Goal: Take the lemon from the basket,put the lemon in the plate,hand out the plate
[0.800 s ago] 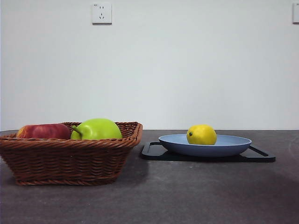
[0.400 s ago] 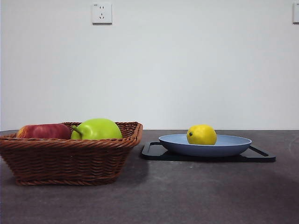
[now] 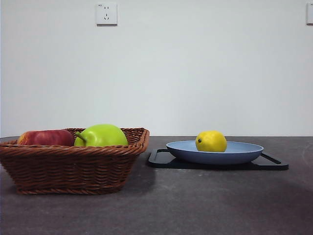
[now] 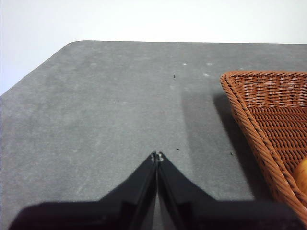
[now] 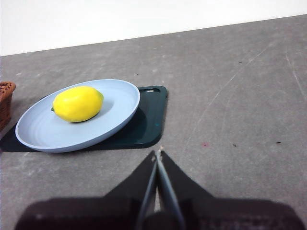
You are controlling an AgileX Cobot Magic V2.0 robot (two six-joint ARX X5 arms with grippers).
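The yellow lemon (image 3: 211,141) lies in the blue-grey plate (image 3: 244,152), which rests on a flat black tray (image 3: 274,164) right of the wicker basket (image 3: 73,166). In the right wrist view the lemon (image 5: 77,103) lies on the far side of the plate (image 5: 120,108), and my right gripper (image 5: 158,152) is shut and empty, a short way from the plate's rim. In the left wrist view my left gripper (image 4: 157,155) is shut and empty over bare table beside the basket (image 4: 268,124). Neither arm shows in the front view.
A red apple (image 3: 45,137) and a green pear-like fruit (image 3: 101,135) lie in the basket. The black tray (image 5: 148,122) reaches past the plate. A wall with a socket (image 3: 106,13) stands behind the grey table.
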